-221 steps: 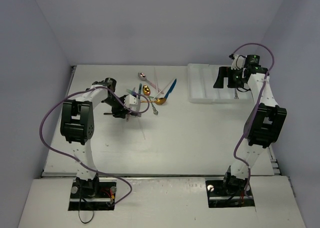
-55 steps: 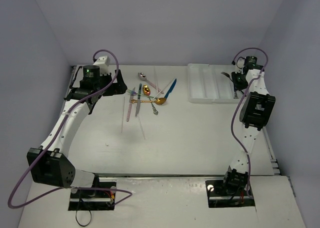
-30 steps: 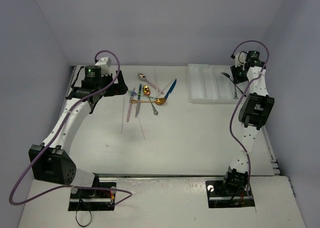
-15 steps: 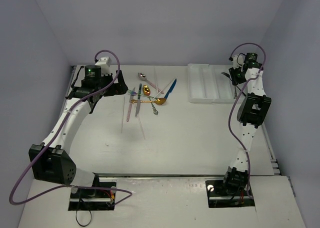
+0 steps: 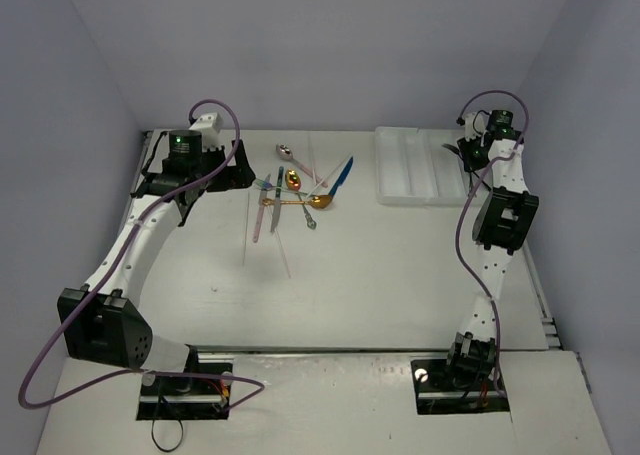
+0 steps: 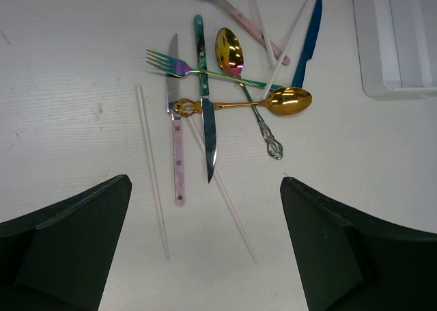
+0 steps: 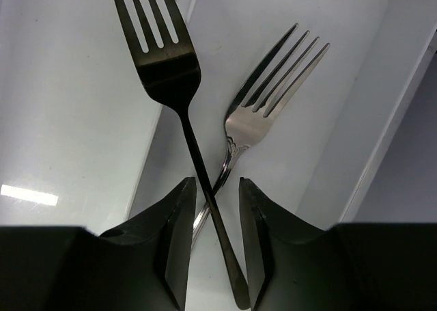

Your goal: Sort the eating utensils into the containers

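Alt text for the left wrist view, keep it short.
A jumble of utensils lies on a white table: an iridescent fork, two gold spoons, a teal-handled knife, a pink-handled knife, a blue knife and thin pale sticks. The left gripper is wide open in the foreground; a white tray corner shows top right.

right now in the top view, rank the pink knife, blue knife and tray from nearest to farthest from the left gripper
From the left gripper:
1. pink knife, just right of it and a little nearer the arm bases.
2. blue knife, further right, about level with the gripper.
3. tray, farthest, on the far right at the back.
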